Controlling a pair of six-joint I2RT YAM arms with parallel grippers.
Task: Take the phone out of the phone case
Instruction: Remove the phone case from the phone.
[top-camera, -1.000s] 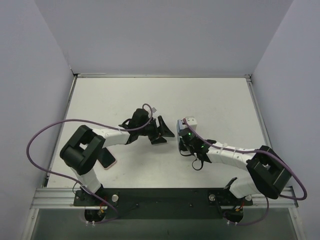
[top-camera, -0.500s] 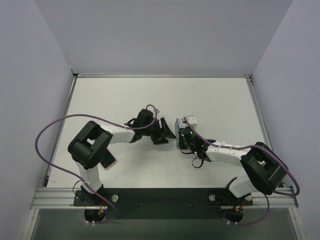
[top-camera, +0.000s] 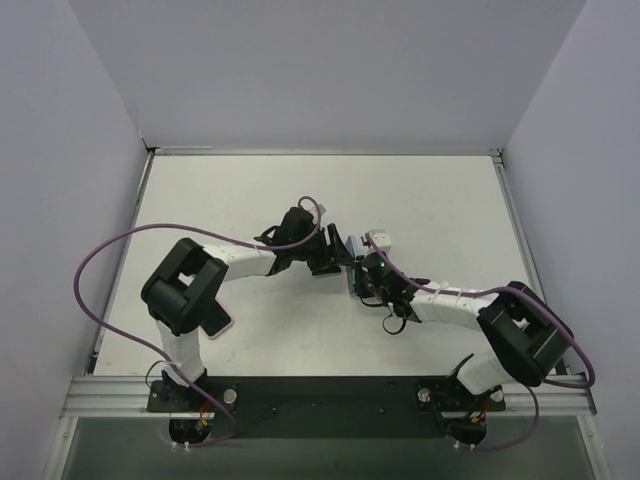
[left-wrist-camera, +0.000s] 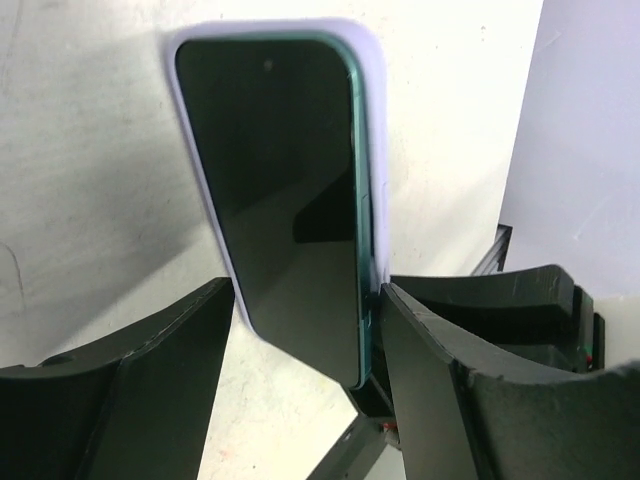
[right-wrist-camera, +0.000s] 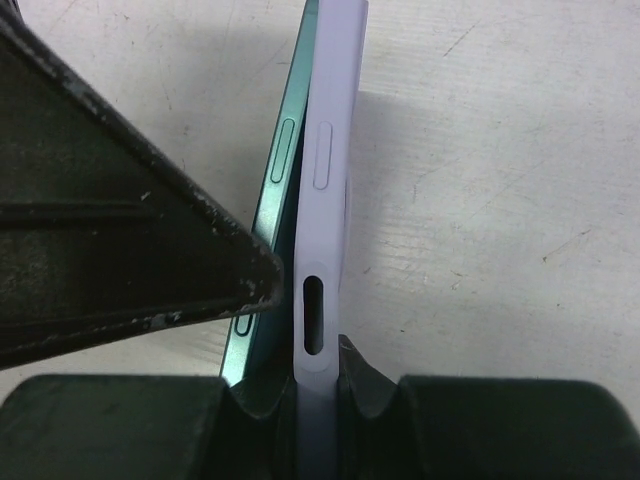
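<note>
The phone (left-wrist-camera: 280, 180) has a dark screen and a teal frame and sits in a lilac case (left-wrist-camera: 270, 27), standing on edge above the table. My right gripper (right-wrist-camera: 318, 385) is shut on the case's edge (right-wrist-camera: 330, 150). The phone's teal side (right-wrist-camera: 285, 150) stands slightly away from the case there. My left gripper (left-wrist-camera: 305, 300) is open and straddles the phone's near end. Its right finger (left-wrist-camera: 430, 340) touches the case side and its left finger (left-wrist-camera: 160, 370) is apart from it. In the top view the left gripper (top-camera: 340, 255) and the right gripper (top-camera: 360, 272) meet at mid-table.
A flat dark object with a pink rim (top-camera: 215, 318) lies on the white table (top-camera: 440, 200) beside the left arm's base link. Grey walls close the table on the left, right and far sides. A black rail (top-camera: 330, 395) runs along the near edge.
My left gripper has moved right, from apart from the phone to straddling it. My right gripper has shifted slightly left with the cased phone.
</note>
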